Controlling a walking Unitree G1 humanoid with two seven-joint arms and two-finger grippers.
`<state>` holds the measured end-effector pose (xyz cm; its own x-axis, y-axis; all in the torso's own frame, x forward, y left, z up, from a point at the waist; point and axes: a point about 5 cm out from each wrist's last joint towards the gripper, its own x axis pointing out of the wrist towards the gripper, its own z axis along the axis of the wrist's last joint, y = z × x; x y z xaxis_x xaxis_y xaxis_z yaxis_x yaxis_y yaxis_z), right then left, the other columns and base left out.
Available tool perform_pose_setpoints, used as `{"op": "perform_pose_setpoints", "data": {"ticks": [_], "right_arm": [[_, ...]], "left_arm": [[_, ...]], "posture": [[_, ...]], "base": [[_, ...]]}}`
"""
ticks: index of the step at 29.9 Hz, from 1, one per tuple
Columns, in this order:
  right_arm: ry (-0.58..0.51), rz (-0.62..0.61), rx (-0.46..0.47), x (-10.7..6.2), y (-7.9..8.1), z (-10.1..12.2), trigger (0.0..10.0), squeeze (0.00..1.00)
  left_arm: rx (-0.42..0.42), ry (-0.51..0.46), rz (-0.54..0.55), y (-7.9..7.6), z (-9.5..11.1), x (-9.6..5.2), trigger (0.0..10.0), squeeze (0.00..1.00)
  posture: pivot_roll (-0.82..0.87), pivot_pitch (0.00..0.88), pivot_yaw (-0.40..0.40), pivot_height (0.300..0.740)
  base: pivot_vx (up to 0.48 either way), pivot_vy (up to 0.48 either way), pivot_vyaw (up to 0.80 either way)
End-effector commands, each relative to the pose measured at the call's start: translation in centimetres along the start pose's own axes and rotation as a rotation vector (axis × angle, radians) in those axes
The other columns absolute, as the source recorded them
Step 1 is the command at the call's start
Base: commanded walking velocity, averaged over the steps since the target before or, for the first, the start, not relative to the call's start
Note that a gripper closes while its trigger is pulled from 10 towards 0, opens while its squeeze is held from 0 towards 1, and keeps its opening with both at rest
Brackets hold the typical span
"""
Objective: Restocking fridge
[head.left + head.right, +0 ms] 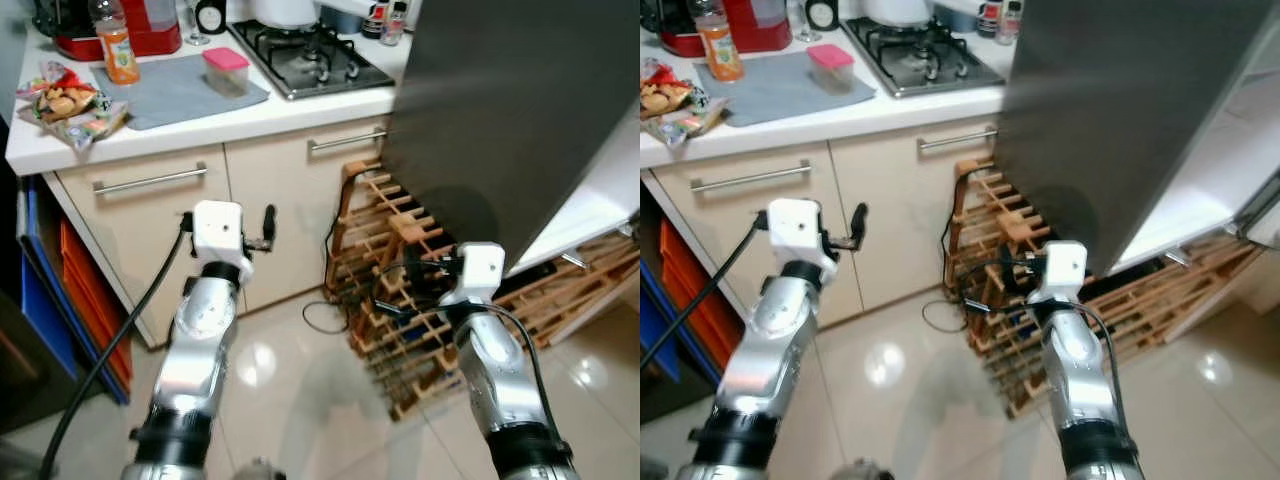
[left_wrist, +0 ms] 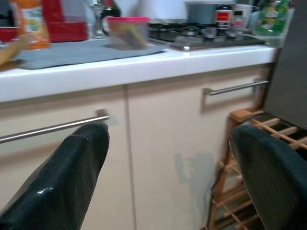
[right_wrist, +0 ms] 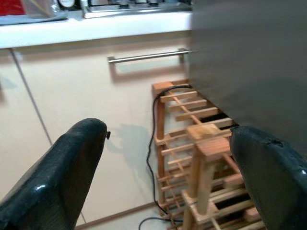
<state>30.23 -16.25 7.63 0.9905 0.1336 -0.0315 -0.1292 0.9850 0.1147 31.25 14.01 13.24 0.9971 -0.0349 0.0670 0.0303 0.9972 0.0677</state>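
Leftmost, on the white countertop (image 1: 200,125), a pile of colourful snack packets (image 1: 68,105) is seen at the near corner, with a plastic bottle of orange drink (image 1: 115,45) standing just behind it at the edge of a grey cloth mat (image 1: 180,90). A small clear plastic box with a pink lid (image 1: 226,70) is placed on the same mat, beside the steel gas hob (image 1: 310,55). Below, 2 cream cabinet doors with long steel bar handles (image 2: 53,127) are closed. The left gripper (image 2: 168,163) is held in front of these doors, its 2 black fingers spread wide and nothing grasped. Further right, the right gripper (image 3: 168,163) is likewise spread and unloaded, raised before a wooden lattice wine rack (image 1: 400,290) on the glossy tiled floor (image 1: 280,390). At the far right, the dark grey fridge door (image 1: 500,110) is swung open.
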Motion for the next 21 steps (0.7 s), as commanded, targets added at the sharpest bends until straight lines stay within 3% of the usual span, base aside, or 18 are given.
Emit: {"op": "perform_pose_setpoints", "data": {"ticks": [1,3,21], "right_arm": [[0.005,-0.014,-0.018,-0.05,-0.32,-0.09,10.0,0.0],[0.009,-0.021,-0.021,0.07,-0.28,-0.11,10.0,0.0],[-0.025,-0.001,-0.042,0.45,0.27,0.48,10.0,0.0]], "left_arm": [[-0.003,-0.014,-0.014,-0.63,0.24,0.24,10.0,0.0],[0.008,-0.022,-0.015,-0.67,0.38,0.35,10.0,0.0],[0.067,-0.001,0.023,-0.58,0.27,0.77,10.0,0.0]], "posture": [[-0.04,0.0,-0.033,0.74],[-0.04,0.0,-0.033,0.74],[-0.05,0.0,-0.034,0.74]], "base": [[0.0,0.0,0.63],[0.0,0.0,0.63],[0.0,-0.465,0.59]]}}
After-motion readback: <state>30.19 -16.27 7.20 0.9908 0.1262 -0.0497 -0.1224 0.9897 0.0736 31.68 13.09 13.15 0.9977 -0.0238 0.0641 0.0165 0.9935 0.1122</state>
